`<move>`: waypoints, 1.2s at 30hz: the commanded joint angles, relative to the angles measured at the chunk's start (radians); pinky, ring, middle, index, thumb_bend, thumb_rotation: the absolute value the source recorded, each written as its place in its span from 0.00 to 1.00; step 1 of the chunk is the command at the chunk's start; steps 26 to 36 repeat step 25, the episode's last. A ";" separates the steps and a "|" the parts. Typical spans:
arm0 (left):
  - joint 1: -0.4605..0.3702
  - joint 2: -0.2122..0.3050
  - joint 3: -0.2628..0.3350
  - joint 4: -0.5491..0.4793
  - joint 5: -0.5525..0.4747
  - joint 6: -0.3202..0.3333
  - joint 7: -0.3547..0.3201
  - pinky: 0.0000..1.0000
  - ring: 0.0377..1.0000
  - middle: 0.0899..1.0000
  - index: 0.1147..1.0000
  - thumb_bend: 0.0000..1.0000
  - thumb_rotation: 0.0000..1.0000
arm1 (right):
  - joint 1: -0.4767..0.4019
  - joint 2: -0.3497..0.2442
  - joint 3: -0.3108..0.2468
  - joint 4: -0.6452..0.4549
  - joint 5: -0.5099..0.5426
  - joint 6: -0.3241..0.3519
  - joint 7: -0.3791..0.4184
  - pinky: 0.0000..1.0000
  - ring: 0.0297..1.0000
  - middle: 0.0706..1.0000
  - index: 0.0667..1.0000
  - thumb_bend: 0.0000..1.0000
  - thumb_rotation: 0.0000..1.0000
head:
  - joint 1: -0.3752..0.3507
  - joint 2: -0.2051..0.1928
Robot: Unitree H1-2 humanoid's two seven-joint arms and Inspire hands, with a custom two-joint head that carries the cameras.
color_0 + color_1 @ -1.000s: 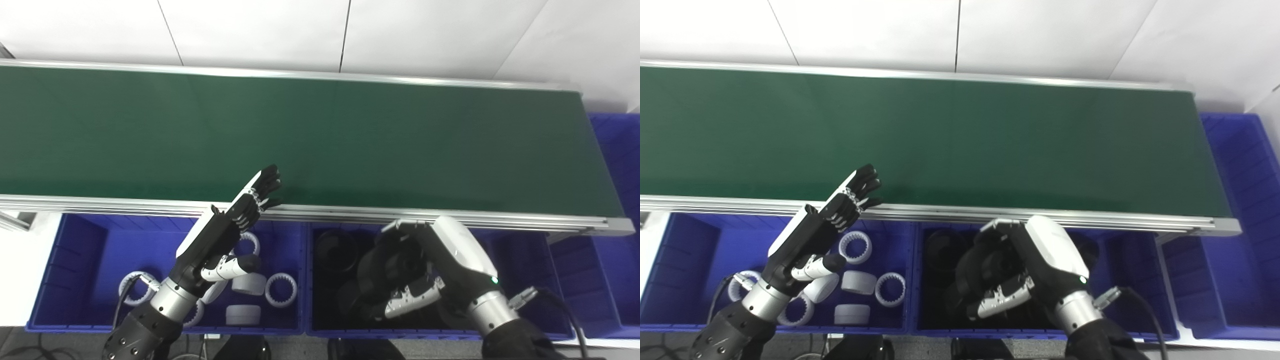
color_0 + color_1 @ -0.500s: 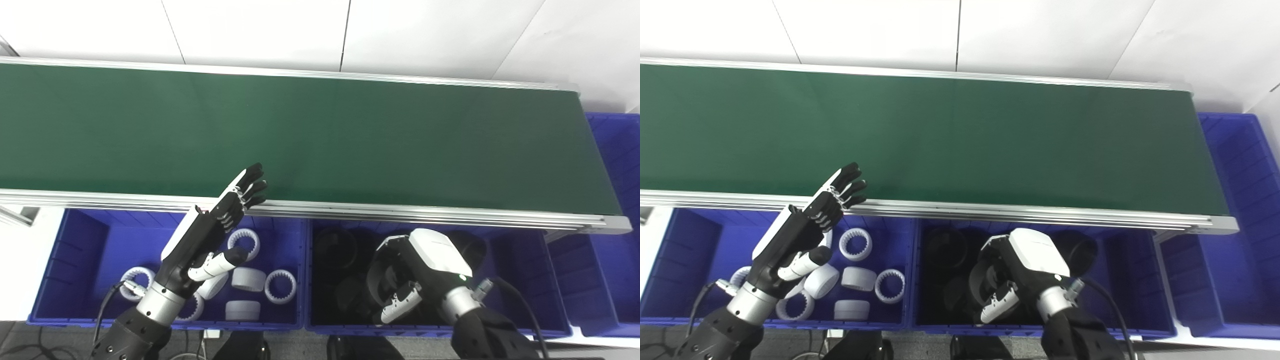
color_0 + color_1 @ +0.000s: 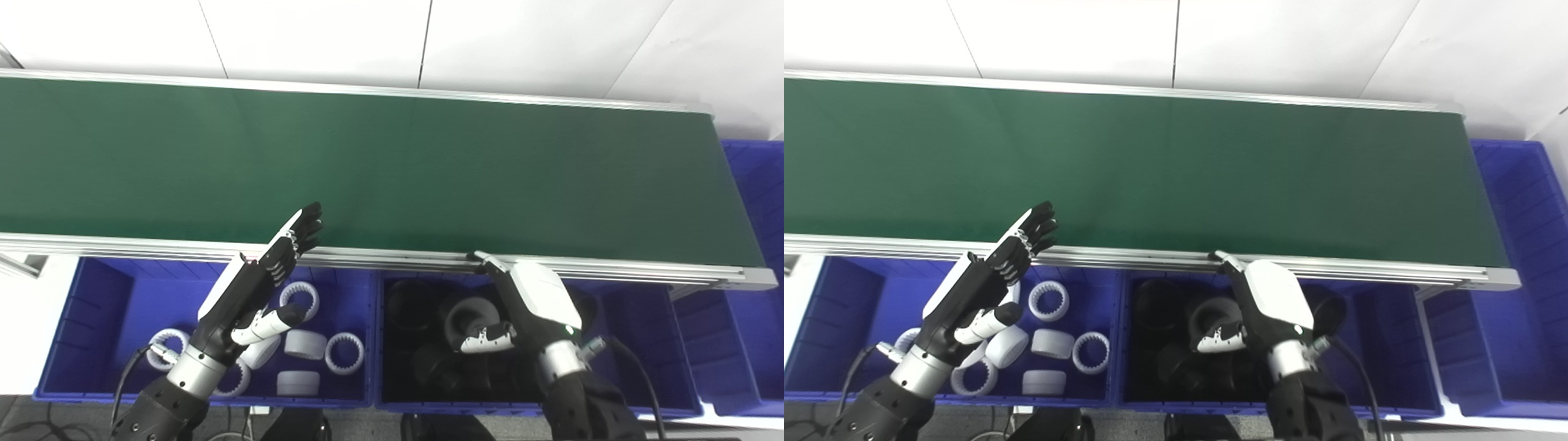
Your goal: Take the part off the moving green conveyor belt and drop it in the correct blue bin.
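Observation:
The green conveyor belt [image 3: 392,165] carries no part in view. My right hand [image 3: 530,300] is open over the middle blue bin [image 3: 637,324], fingers stretched toward the belt's near rail and holding nothing. A black ring part [image 3: 458,312] lies in that bin just left of the hand, among other black parts [image 3: 410,303]. My left hand [image 3: 266,275] is open and empty, fingers straight, with its fingertips over the belt's near edge above the left blue bin [image 3: 104,300]. Both hands also show in the right eye view: left [image 3: 986,282], right [image 3: 1274,300].
The left bin holds several white ring gears [image 3: 343,352]. Another blue bin [image 3: 759,202] stands past the belt's right end. The metal rail [image 3: 398,257] runs between the belt and the bins. A white wall lies behind the belt.
My right hand was shut on a black part, dipped into the middle bin and opened; the part now lies in the bin. My left hand drew back slightly to the left.

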 commanded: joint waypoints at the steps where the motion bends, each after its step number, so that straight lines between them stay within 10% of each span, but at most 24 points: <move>1: 0.007 0.013 0.003 -0.035 0.003 -0.004 0.014 0.95 1.00 1.00 0.98 0.77 0.77 | 0.026 0.025 -0.008 -0.068 0.063 -0.081 -0.077 0.90 1.00 1.00 0.99 0.79 0.27 | 0.003 -0.001; 16: -0.001 0.029 -0.010 -0.022 0.000 -0.002 0.012 0.94 0.99 1.00 0.98 0.74 0.73 | 0.216 0.063 0.068 -0.008 0.454 -0.362 -0.222 0.91 0.98 1.00 1.00 0.86 0.43 | 0.027 -0.026; 25: 0.001 0.026 -0.016 0.000 0.005 -0.023 0.013 0.94 0.99 1.00 0.99 0.76 0.71 | 0.181 0.031 -0.011 0.048 0.689 -0.401 -0.199 0.96 1.00 1.00 1.00 0.93 0.46 | 0.043 -0.049; 36: 0.001 0.026 -0.016 0.000 0.005 -0.023 0.013 0.94 0.99 1.00 0.99 0.76 0.71 | 0.181 0.031 -0.011 0.048 0.689 -0.401 -0.199 0.96 1.00 1.00 1.00 0.93 0.46 | 0.043 -0.049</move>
